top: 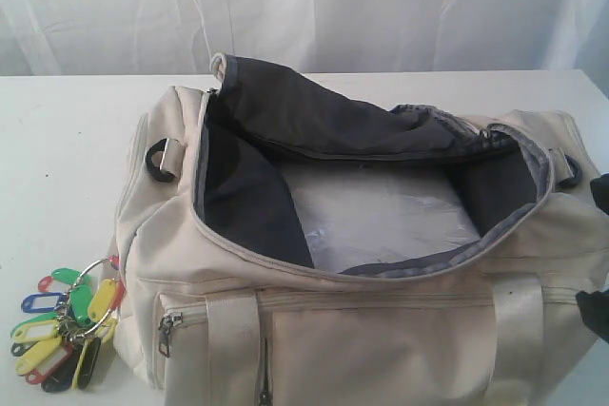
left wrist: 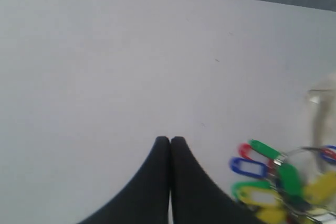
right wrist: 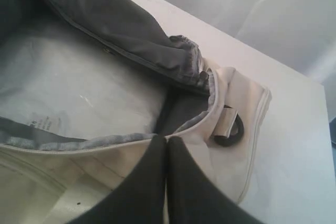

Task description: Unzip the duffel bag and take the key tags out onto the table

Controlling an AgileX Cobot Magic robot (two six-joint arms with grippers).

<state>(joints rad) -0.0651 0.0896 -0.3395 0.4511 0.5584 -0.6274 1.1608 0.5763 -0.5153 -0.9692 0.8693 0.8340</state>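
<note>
The bag [top: 381, 330] was found unzipped, its flap folded back and grey lining exposed. No tags were seen inside it. The tags [top: 67, 325] were found on the table [top: 57, 140], just beside the bag's front corner on the left of the exterior view.

The left gripper [left wrist: 169, 140] was observed almost closed, over bare table near the tags. The right gripper [right wrist: 167, 139] was closed on nothing, over the bag's end by a D-ring [right wrist: 231, 132].

The tags were judged light, hard and slippery, hanging loose on their rings. Hold would best be taken at the large metal ring. The bag was judged soft and limp.
</note>
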